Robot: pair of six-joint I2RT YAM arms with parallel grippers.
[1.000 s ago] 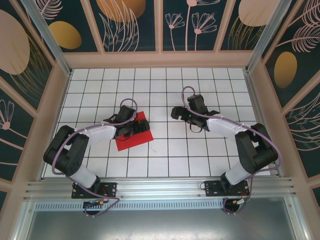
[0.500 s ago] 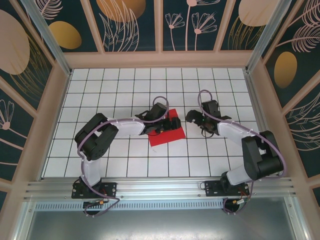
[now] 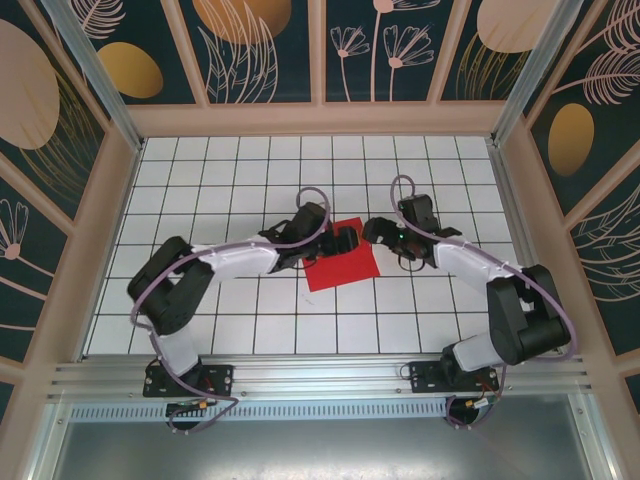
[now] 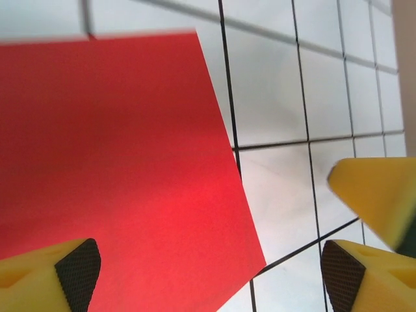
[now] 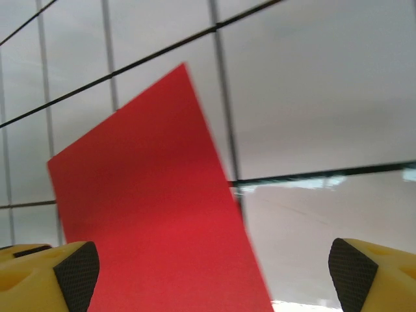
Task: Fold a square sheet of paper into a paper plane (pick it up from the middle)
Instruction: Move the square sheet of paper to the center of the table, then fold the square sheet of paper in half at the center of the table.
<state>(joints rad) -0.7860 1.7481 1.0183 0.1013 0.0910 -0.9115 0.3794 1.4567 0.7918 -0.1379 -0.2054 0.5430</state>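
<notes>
The square sheet of paper [image 3: 342,260] is bright red and lies flat, slightly turned, on the white tiled table near its middle. My left gripper [image 3: 340,240] hangs low over the sheet's far left part, open; in the left wrist view the red paper [image 4: 117,169] runs under the left fingertip [image 4: 78,270] and stops short of the right one. My right gripper [image 3: 375,232] stands open at the sheet's far right corner. In the right wrist view the paper [image 5: 156,214] lies below the jaws on the left side, with bare tile on the right.
The table [image 3: 300,180] is white tiles with black grid lines, walled by wooden-framed patterned panels [image 3: 320,50]. A metal rail [image 3: 320,375] runs along the near edge by the arm bases. A second yellow finger [image 4: 377,195] pokes in at the right of the left wrist view.
The left gripper has swept right from the left-centre of the table to the middle, and the red sheet has moved with it. The right gripper has shifted slightly toward the sheet's corner.
</notes>
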